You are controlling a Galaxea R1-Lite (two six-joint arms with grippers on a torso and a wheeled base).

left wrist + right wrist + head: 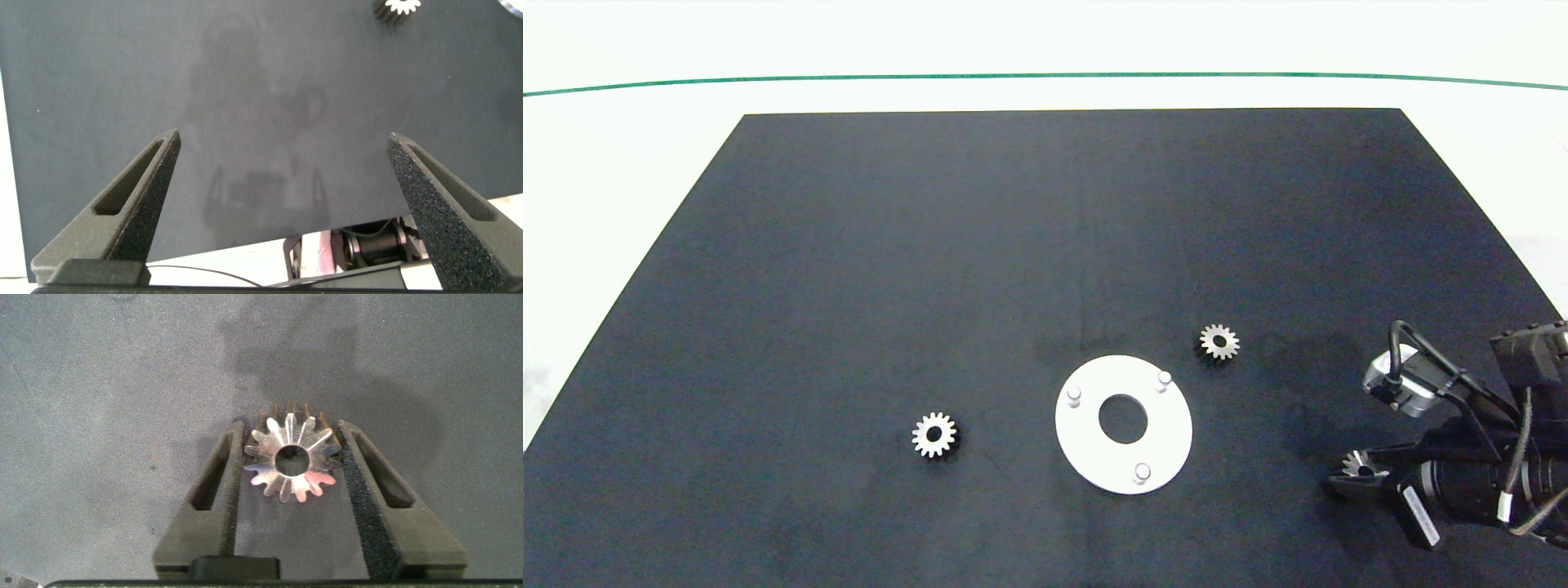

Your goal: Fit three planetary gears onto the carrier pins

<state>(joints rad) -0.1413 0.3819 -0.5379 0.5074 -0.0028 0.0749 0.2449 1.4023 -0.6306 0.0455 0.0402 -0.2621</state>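
Note:
A white disc [1086,441] lies near the mat's front centre, and its three carrier pins [1074,394], [1164,378], [1142,471] are all bare. One planetary gear [934,434] lies flat to the left of the disc. A second gear [1219,341] lies just beyond the disc's right side. My right gripper [1360,472] is at the front right, shut on a third gear [290,457] that it pinches by the teeth between both fingers [364,482]. My left gripper [283,137] hangs open over bare mat, with a gear [398,8] at the edge of its view.
The black mat [1045,229] covers most of the white table, and a green line [1045,76] runs along the far side. The left arm is outside the head view.

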